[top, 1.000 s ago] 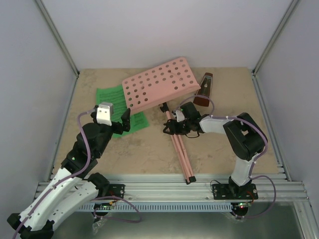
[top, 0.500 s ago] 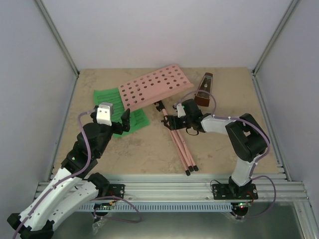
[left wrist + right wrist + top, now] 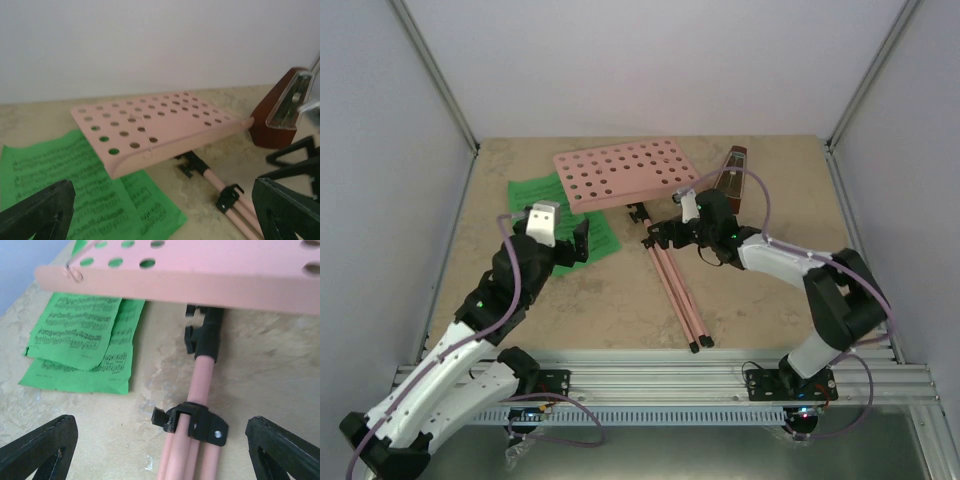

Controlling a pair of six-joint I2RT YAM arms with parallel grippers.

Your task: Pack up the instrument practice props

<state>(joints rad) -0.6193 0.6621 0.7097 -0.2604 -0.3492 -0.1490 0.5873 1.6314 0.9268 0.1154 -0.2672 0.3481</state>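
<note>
A mottled beige, stone-look surface lay between plain pale walls. The stand lay down across the middle of it. Its pink desk, a smooth flat panel punched with rows of round holes, sat slightly tilted at the far end. Its legs, thin pink tubes gathered into one bundle, ran toward the near edge. A black clamp ringed the bundle just below the desk. The pages, thin green paper printed with staves, lay flat at the desk's left end, partly under it. The metronome, a small brown wooden pyramid with a glossy front, stood upright just off the desk's right end.

The right end effector hung low beside the clamp, its jaws spread wide with the bundle between them and no contact that I could see. The left end effector hovered over the pages' near edge, also spread and holding nothing.

My reading was that the stand looked folded, and that gathering the set was the step in hand (no box or bag showed in any view). The next move would likely call for the right jaws to close squarely on the round tubes, which could roll or slip. The paper, lying flush, would need an edge lifted.
</note>
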